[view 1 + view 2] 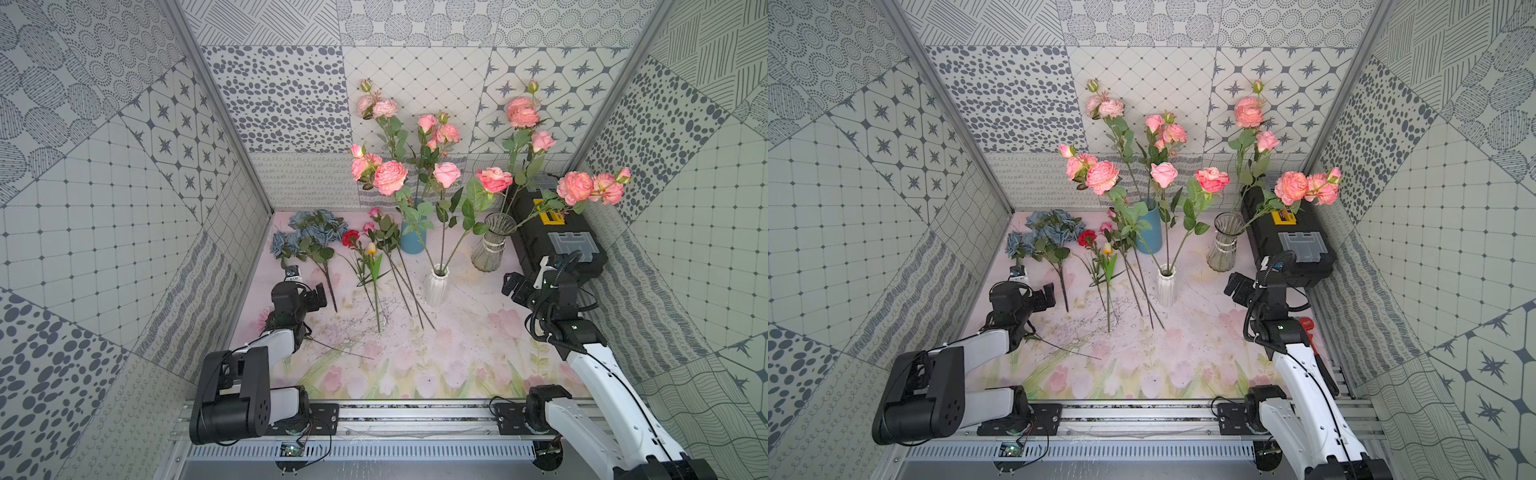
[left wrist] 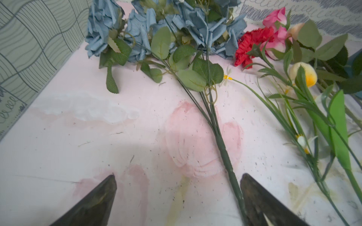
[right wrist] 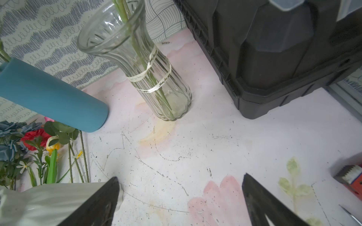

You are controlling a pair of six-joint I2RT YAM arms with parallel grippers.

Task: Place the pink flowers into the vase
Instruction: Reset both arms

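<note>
Patterned grey-and-white wall panels enclose a worktop [image 1: 469, 345] covered w/ a pink floral print. Most pink flowers [image 1: 390, 178] are seen standing in three vases toward 12 o'clock: a white ribbed vase [image 1: 436, 286] near centre, a blue vase [image 1: 411, 243] behind it at 11, and a glass vase [image 1: 492, 247] at 1 o'clock, beside a black toolbox [image 1: 557, 239] at 2. One more pink-flowered stem [image 1: 368, 227] is left lying flat on the worktop, at approx. 10 o'clock of the white vase, w/ its buds next to the blue vase and its stem ends pointing to 5. Alongside it, toward 9, a yellow tulip [image 1: 371, 248], a red carnation [image 1: 350, 237] and blue-grey flowers [image 1: 309, 230] are laid out. Left pincer [image 2: 178, 176] is held w/ jaws wide apart & empty, low over the blue-grey bunch's stem, which is seen passing just beside one fingertip [image 2: 254, 187]. Right pincer [image 3: 180, 179] is likewise spread apart & empty, at 3 o'clock of the white vase, pointed toward the glass vase.
</note>
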